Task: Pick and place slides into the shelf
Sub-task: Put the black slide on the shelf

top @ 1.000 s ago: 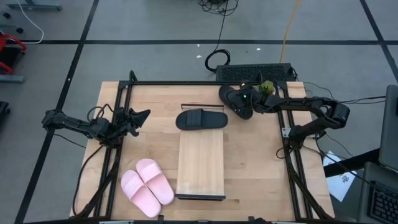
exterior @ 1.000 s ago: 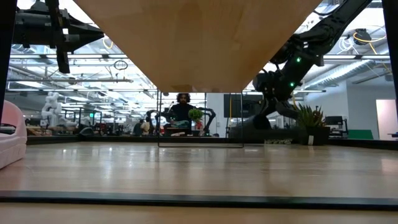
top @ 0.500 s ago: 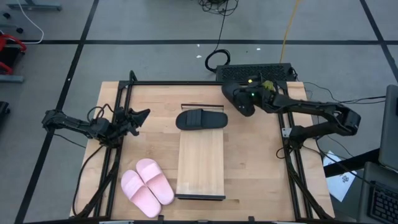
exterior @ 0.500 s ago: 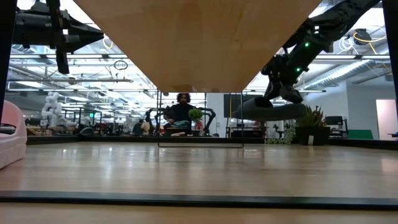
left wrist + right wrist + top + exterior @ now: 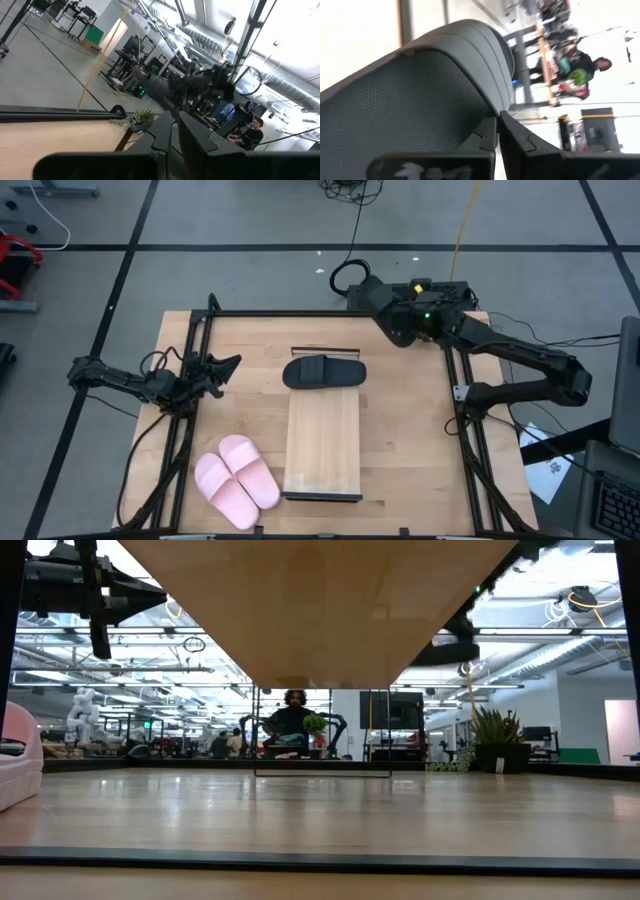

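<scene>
The right gripper (image 5: 385, 308) holds a black slide (image 5: 420, 95) above the tabletop's (image 5: 400, 430) far edge, jaws pinching it, apparently by the strap. Another lies on the shelf (image 5: 322, 445).

One matte black slide (image 5: 323, 372) is lying crosswise at the shelf's (image 5: 322, 442) twelve o'clock end. Its mate (image 5: 375, 299) is hanging in the air toward two o'clock. The pale pink pair (image 5: 237, 478) is lying together around eight o'clock.
</scene>
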Robot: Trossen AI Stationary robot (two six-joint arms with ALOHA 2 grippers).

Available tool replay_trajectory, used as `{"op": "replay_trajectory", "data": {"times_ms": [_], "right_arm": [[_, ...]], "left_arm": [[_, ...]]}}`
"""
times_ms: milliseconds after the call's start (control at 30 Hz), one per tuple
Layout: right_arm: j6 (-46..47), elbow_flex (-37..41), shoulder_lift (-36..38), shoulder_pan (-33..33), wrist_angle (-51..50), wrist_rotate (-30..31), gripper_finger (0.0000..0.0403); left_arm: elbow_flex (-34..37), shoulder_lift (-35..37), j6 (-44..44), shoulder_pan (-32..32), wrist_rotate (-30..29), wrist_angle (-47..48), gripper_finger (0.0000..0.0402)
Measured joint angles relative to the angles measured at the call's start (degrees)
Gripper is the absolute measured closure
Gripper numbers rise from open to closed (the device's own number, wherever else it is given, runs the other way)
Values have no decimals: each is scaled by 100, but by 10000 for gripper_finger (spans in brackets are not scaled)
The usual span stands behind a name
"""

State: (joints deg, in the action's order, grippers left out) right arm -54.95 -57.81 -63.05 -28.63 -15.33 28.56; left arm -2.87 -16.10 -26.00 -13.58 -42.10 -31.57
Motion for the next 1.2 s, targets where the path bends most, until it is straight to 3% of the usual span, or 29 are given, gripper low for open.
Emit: {"op": "replay_trajectory", "data": {"times_ms": [200,567,833,1200], "right_arm": [[-159,-1028,-34,621,-598,20,403],[-664,-2255,-617,2613,-725,108,403],[-772,-2593,-1325,3585,-678,-519,403],[-650,-2604,-1794,4253,-464,-1204,403]], "left_arm": [[0,-2,24,0,-1,4,369],[0,0,134,0,-1,4,369],[0,0,201,0,6,4,369],[0,0,203,0,33,7,369]]}}
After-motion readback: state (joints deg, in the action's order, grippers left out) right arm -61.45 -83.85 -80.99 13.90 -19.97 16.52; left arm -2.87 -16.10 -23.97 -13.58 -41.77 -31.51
